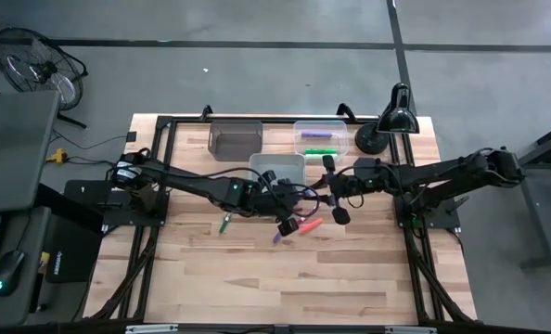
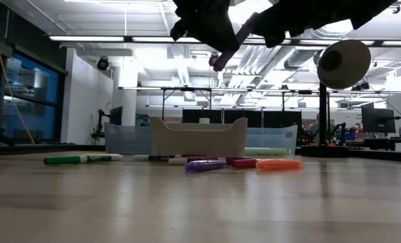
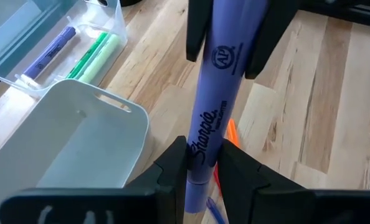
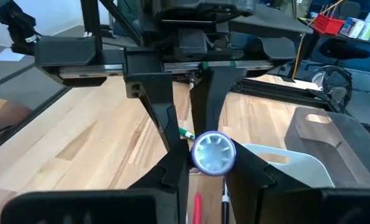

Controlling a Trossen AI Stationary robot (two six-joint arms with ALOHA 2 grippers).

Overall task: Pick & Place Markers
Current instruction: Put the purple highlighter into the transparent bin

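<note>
A purple marker [image 3: 215,93] is held in the air over the middle of the table, with both grippers shut on it. My left gripper [image 3: 203,171] has one part of its barrel and my right gripper [image 4: 213,171] has another part farther up. In the low view the marker [image 2: 229,48] slants high above the tabletop. Other markers lie flat on the wood: a green one [image 1: 224,223], a purple one [image 1: 277,238] and a red-orange one [image 1: 310,225]. My left gripper pinches the marker's barrel [image 3: 202,149] between its two fingers, at the printed name. The fingers lie across the marker. The marker is clear of the table and runs on up to the other gripper. My right gripper pinches the barrel [image 3: 225,59] between its two fingers [image 3: 197,31], farther up than the left gripper's hold. In its own wrist view the marker's round end [image 4: 213,152] sits between the fingers, facing the camera. The marker is tilted and lifted clear.
A white bin [image 1: 277,167] stands just behind the grippers. Behind it are a dark grey bin [image 1: 236,137] and a clear bin [image 1: 320,137] holding purple and green markers. A black desk lamp [image 1: 387,121] stands at the far right. Bare wood lies toward the near edge.
</note>
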